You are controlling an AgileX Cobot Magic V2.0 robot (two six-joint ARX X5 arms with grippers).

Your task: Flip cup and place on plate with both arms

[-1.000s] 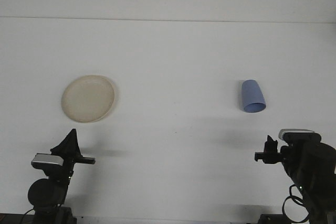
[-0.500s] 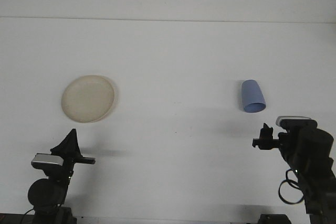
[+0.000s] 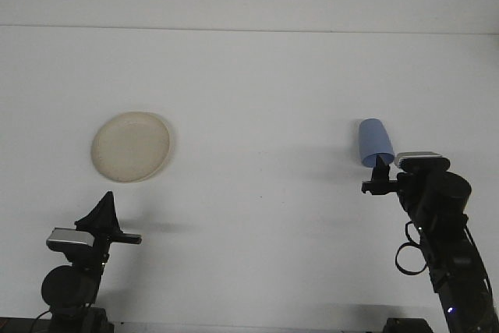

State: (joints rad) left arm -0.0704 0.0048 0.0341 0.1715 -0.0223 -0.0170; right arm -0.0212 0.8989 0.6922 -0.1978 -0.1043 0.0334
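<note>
a small light-blue plastic cup [image 3: 375,143] is sitting on the plain white bench [image 3: 257,91], on the right side, with its narrower closed end pointing away from the camera and its wider mouth toward the near edge, so it is either lying on its side or standing upside down; the view does not settle which. a round, shallow cream-coloured plate [image 3: 131,146] is lying flat on the left side of the bench, well apart from the cup.

the right hand [image 3: 377,178], black and mounted on a dark jointed arm with a looped cable beneath it, is reaching up from the lower right corner. its tip is appearing just at the near rim of the cup, overlapping it in the front view; whether it is touching cannot be told. how far its fingers are parted cannot be told either, since they are reading as 1 dark shape, and nothing is visibly gripped.

the left hand [image 3: 107,216], also black, is sitting low at the near left, below the plate and clear of it. it is holding nothing, and its opening cannot be judged from this angle.
</note>
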